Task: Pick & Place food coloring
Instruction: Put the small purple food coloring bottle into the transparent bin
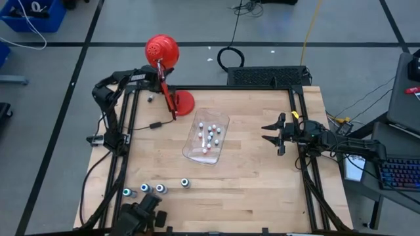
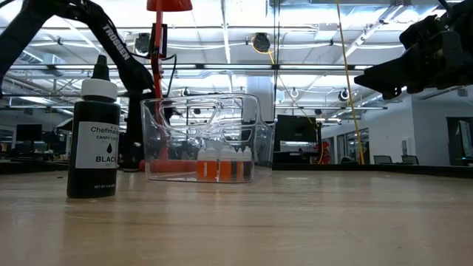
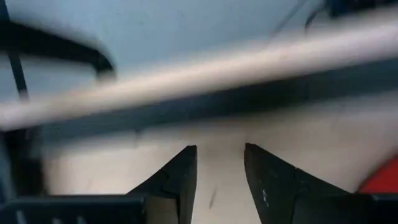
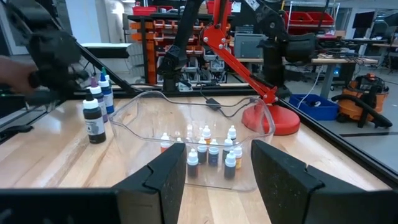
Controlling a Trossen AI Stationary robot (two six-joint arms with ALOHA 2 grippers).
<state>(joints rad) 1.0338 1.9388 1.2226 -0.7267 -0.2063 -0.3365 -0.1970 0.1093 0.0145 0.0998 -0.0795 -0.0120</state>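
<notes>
Closest in the low view, a black candy-color bottle (image 2: 93,140) stands alone, tiny food coloring bottles (image 1: 210,136) fill the clear tub (image 1: 190,150), and both empty grippers, left (image 1: 146,213) half cut off, right (image 1: 270,132), stand parted.

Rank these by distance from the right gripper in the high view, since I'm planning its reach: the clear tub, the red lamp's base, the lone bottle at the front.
From the right gripper:
1. Clear tub, mid-table, just to its left.
2. Red lamp base, beyond the tub, toward the back.
3. Lone bottle, front of the table; not far off the lamp base.
</notes>
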